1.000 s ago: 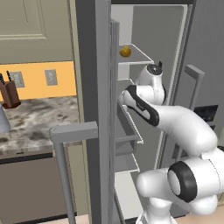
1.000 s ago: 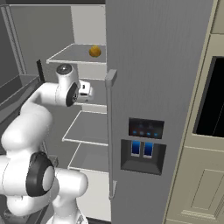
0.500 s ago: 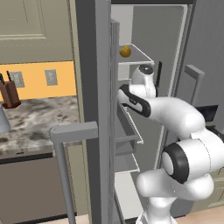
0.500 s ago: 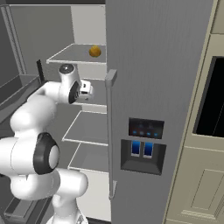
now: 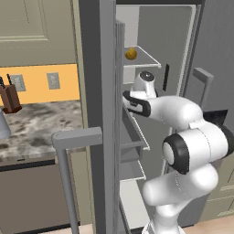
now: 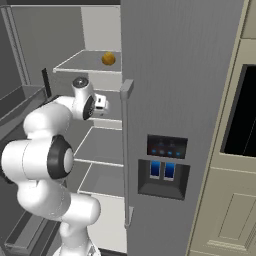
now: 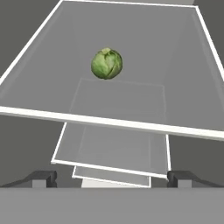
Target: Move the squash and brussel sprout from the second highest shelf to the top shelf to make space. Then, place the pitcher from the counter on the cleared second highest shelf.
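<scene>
I see the squash (image 5: pixel 131 54) on the top shelf (image 5: pixel 148 59). One shelf down, the sprout (image 7: pixel 106 63) sits on the second shelf (image 7: pixel 52 83). My claw (image 7: pixel 112 178) is spread wide, well short of the sprout

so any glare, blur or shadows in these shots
Hand view: flat, even light, brussel sprout sharp on the second highest shelf, barely any shadow. Left base view: squash crisp, fridge interior dim. Right base view: no glare.
</scene>
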